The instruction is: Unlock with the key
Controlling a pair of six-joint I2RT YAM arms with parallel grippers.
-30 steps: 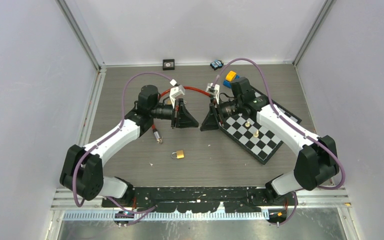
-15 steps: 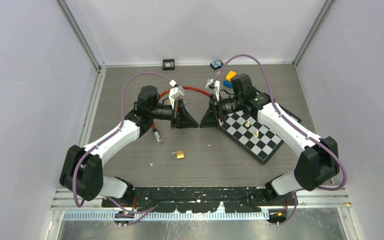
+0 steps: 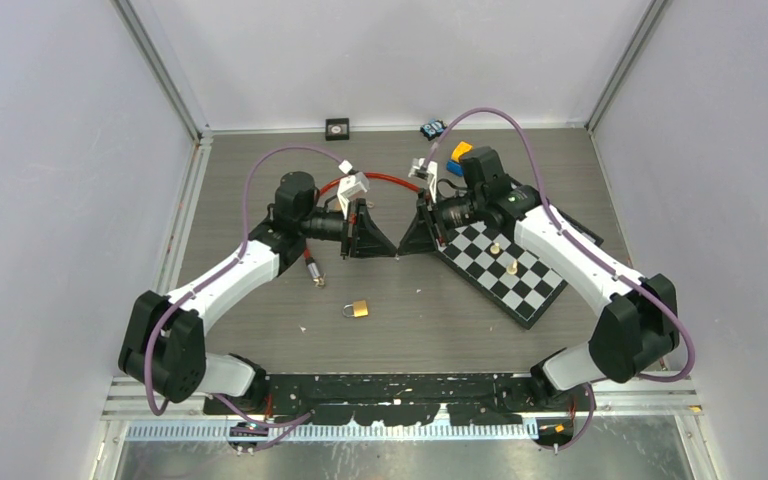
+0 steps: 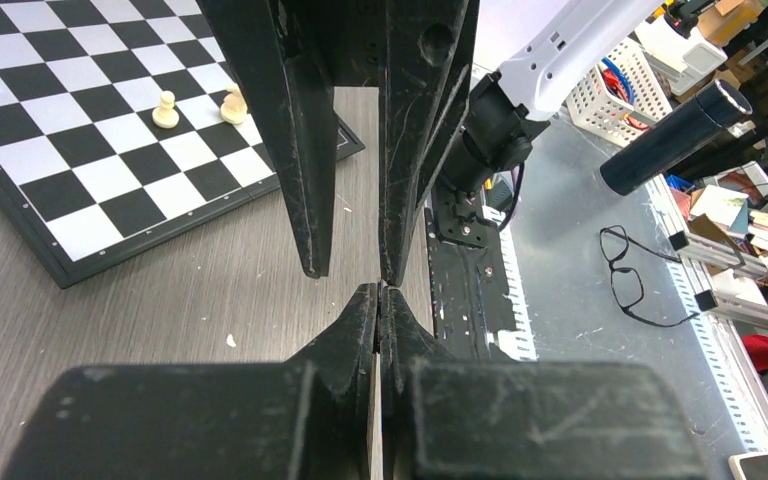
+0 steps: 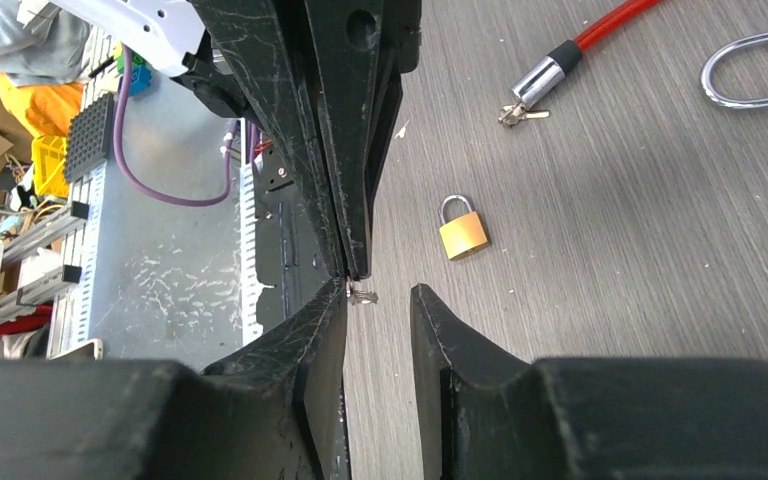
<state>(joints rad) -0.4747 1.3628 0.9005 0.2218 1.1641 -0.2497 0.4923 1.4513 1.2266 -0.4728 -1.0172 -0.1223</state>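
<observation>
Over mid-table, your left gripper (image 3: 390, 248) is pinching the small key (image 5: 363, 296) in its clenched tips, while your right gripper (image 5: 378, 292) is closing, jaws still parted, around it. The padlock (image 3: 358, 308) is lying apart on the table, nearer the bases. You're risking a dropped or twisted key if the left lets go before the right is clamping squarely.

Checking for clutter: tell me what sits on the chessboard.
Two pale chess pieces stand on the chessboard. The right arm covers its far side; anything there is hidden.
</observation>
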